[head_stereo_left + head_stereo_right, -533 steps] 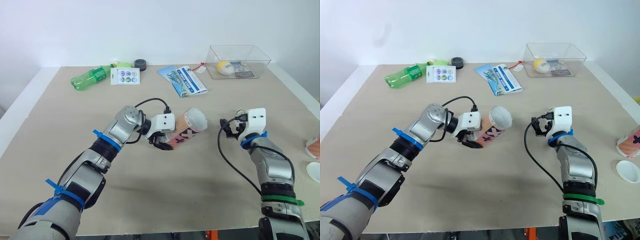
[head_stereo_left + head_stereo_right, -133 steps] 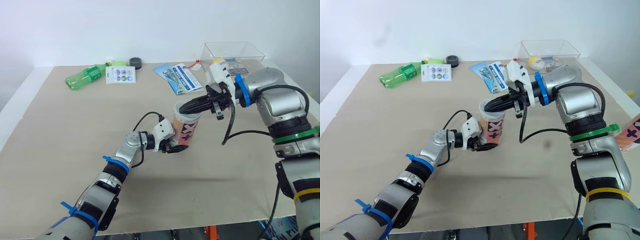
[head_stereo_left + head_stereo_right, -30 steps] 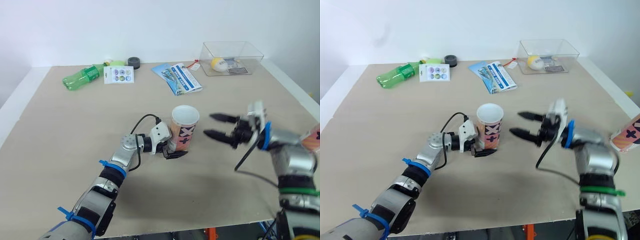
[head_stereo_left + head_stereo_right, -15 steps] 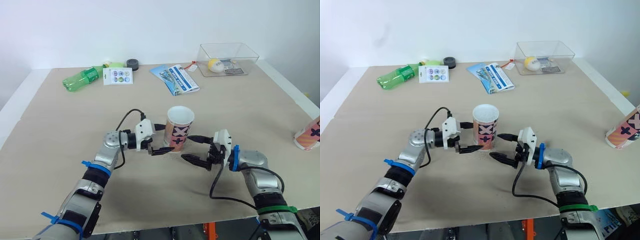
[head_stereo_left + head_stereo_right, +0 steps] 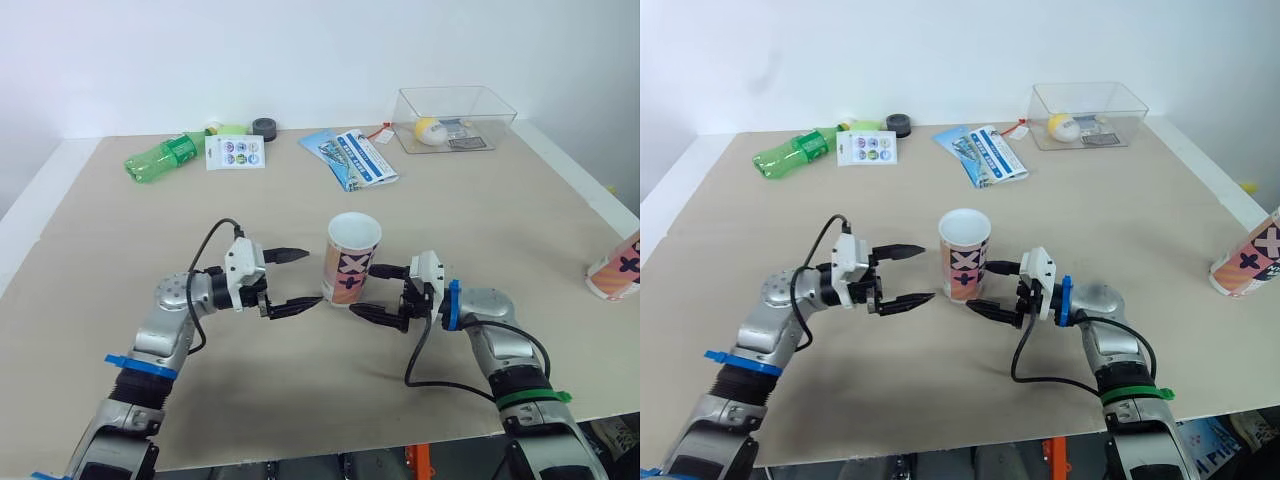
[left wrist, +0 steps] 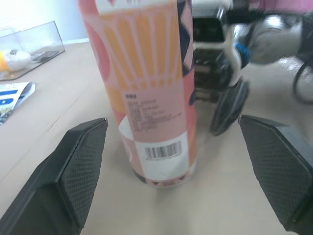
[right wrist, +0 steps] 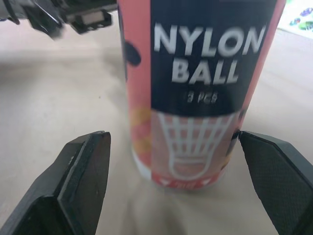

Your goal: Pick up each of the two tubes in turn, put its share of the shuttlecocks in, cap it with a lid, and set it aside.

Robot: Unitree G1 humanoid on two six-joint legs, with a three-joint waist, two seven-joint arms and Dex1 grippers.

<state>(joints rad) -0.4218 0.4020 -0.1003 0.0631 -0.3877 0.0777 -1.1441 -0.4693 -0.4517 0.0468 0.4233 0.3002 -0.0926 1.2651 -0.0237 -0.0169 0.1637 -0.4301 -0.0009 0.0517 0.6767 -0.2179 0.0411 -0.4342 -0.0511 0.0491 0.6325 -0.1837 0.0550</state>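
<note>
Both grippers were spread wide and held nothing. The left gripper (image 5: 313,277) stood with its fingertips just short of the tube (image 5: 350,262), and the right gripper (image 5: 362,290) faced it from the other side, its fingers open to either side of the tube's foot without touching it. A second before, the left fingers clasped the tube; now they had drawn back, and the right gripper had come close. The tube stood upright on the table (image 5: 480,200) between the two grippers, long axis vertical, open mouth up.
</note>
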